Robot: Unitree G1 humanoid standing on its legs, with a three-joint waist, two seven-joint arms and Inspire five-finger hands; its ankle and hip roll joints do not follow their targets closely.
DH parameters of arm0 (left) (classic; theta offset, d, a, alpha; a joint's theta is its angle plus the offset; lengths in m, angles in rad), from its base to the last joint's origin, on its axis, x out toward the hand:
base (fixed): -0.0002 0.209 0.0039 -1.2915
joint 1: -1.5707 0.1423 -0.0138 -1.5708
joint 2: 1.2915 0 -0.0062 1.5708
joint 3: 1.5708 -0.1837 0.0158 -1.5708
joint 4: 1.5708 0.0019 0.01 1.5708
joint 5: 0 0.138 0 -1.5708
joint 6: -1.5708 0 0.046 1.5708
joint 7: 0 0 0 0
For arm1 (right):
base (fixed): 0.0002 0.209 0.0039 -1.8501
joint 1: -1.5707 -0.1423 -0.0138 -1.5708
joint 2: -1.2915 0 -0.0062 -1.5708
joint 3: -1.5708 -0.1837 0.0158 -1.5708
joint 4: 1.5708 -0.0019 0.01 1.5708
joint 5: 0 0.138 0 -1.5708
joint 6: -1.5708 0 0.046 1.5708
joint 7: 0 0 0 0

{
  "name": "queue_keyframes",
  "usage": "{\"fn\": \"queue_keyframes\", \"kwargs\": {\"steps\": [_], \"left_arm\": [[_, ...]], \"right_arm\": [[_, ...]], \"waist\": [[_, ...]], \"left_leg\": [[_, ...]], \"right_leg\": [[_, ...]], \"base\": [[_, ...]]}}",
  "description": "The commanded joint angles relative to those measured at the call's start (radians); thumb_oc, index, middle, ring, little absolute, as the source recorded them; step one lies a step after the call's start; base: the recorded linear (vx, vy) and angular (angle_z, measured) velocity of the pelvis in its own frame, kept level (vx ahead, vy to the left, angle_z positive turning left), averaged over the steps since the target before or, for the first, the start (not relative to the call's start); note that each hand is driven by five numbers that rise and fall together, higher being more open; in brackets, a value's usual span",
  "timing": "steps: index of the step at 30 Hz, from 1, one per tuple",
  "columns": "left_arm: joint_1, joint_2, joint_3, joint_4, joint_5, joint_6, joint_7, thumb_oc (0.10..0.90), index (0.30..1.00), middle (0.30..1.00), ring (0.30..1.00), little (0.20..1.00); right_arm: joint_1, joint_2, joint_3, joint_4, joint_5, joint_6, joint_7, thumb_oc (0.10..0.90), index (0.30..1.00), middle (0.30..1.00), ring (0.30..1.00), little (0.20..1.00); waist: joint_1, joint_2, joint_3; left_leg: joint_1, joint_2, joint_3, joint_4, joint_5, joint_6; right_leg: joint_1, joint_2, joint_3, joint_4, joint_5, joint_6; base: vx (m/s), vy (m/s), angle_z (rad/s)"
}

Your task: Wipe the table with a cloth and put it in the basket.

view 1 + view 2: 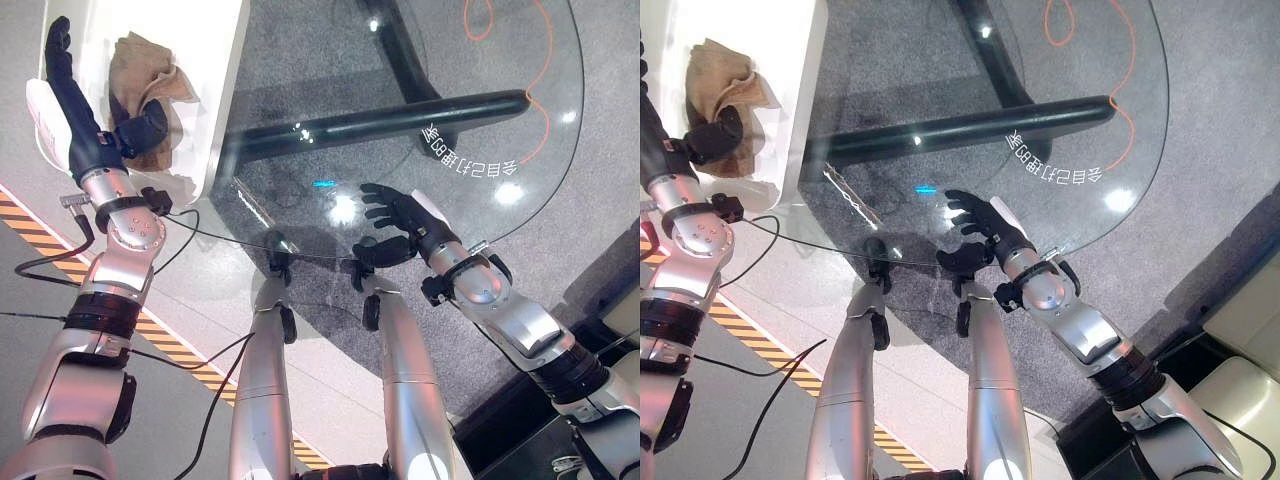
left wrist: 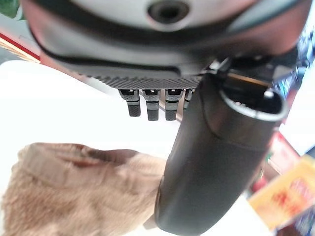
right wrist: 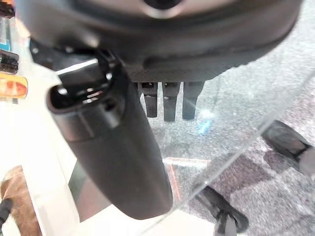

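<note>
A crumpled tan cloth (image 1: pixel 145 65) lies inside the white basket (image 1: pixel 225 110), which stands at the left end of the glass table (image 1: pixel 520 150). My left hand (image 1: pixel 65 85) hovers over the basket with straight fingers, open; its thumb (image 2: pixel 211 162) reaches beside the cloth (image 2: pixel 74 187) without gripping it. My right hand (image 1: pixel 400 215) is held over the near edge of the glass, fingers spread and open, holding nothing. The cloth (image 1: pixel 725 70) and the right hand (image 1: pixel 980 225) also appear in the right eye view.
A black table base bar (image 1: pixel 400 115) runs under the glass. A printed orange line (image 1: pixel 545 100) loops on the glass. Yellow-black hazard tape (image 1: pixel 170 340) marks the floor at the left. Pale cushioned seats (image 1: pixel 1250 330) stand at the right.
</note>
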State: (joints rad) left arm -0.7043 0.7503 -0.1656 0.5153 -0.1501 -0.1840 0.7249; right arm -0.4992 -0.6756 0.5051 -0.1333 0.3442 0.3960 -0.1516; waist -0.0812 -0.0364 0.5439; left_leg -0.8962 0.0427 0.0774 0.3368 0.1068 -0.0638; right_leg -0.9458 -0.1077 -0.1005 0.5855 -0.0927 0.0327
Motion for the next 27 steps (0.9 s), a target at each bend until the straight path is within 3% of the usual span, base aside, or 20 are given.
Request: {"fn": "queue_keyframes", "kwargs": {"steps": [1, 6, 14, 22, 23, 27], "left_arm": [[-0.010, 0.033, 0.118, -0.067, -0.040, -0.102, 0.012, 0.800, 0.900, 0.900, 0.900, 0.900], [0.117, 0.011, 0.172, -0.144, -0.089, -0.115, -0.079, 0.800, 0.900, 0.900, 0.900, 0.900], [0.396, -0.105, 0.234, -0.299, -0.207, -0.136, -0.204, 0.800, 0.900, 0.900, 0.900, 0.900], [0.541, -0.204, 0.197, -0.314, -0.274, -0.100, -0.292, 0.800, 0.900, 0.900, 0.900, 0.900], [0.584, -0.222, 0.183, -0.289, -0.313, -0.086, -0.335, 0.800, 0.900, 0.900, 0.900, 0.900], [0.661, -0.258, 0.168, -0.252, -0.360, -0.080, -0.396, 0.800, 0.900, 0.900, 0.900, 0.900]], "right_arm": [[0.046, 0.018, -0.049, -0.098, -0.055, -0.018, -0.015, 0.800, 0.900, 0.900, 0.900, 0.900], [0.124, 0.043, -0.069, -0.096, -0.072, -0.039, -0.008, 0.800, 0.900, 0.900, 0.900, 0.900], [0.291, 0.064, -0.136, -0.064, -0.115, -0.137, 0.021, 0.800, 0.900, 0.900, 0.900, 0.900], [0.387, 0.106, -0.155, 0.099, -0.149, -0.238, 0.042, 0.800, 0.900, 0.900, 0.900, 0.900], [0.408, 0.113, -0.166, 0.144, -0.210, -0.252, 0.046, 0.800, 0.900, 0.900, 0.900, 0.900], [0.454, 0.124, -0.187, 0.194, -0.230, -0.270, 0.066, 0.800, 0.900, 0.900, 0.900, 0.900]], "waist": [[0.014, 0.007, -0.024], [0.025, 0.009, -0.024], [0.042, 0.018, -0.024], [0.061, 0.017, -0.024], [0.063, 0.013, -0.024], [0.064, 0.009, -0.065]], "left_leg": [[0.081, -0.080, 0.089, 0.075, -0.167, 0.030], [0.163, -0.083, 0.083, 0.048, -0.166, 0.027], [0.307, -0.092, 0.052, 0.003, -0.160, 0.020], [0.487, -0.086, 0.021, -0.053, -0.143, 0.006], [0.559, -0.079, 0.021, -0.071, -0.143, 0.000], [0.619, -0.071, 0.021, -0.091, -0.141, -0.006]], "right_leg": [[0.092, 0.064, -0.014, -0.191, 0.070, 0.041], [0.178, 0.061, -0.028, -0.205, 0.056, 0.039], [0.332, 0.063, -0.042, -0.238, 0.028, 0.034], [0.522, 0.067, -0.054, -0.270, 0.006, 0.028], [0.601, 0.066, -0.060, -0.285, -0.006, 0.024], [0.679, 0.070, -0.073, -0.317, -0.009, 0.014]], "base": [[-0.05, -0.111, 0.01], [-0.04, -0.116, 0.00], [-0.04, -0.095, 0.00], [-0.03, -0.120, 0.01], [-0.01, -0.129, 0.00], [0.01, -0.110, 0.04]]}}
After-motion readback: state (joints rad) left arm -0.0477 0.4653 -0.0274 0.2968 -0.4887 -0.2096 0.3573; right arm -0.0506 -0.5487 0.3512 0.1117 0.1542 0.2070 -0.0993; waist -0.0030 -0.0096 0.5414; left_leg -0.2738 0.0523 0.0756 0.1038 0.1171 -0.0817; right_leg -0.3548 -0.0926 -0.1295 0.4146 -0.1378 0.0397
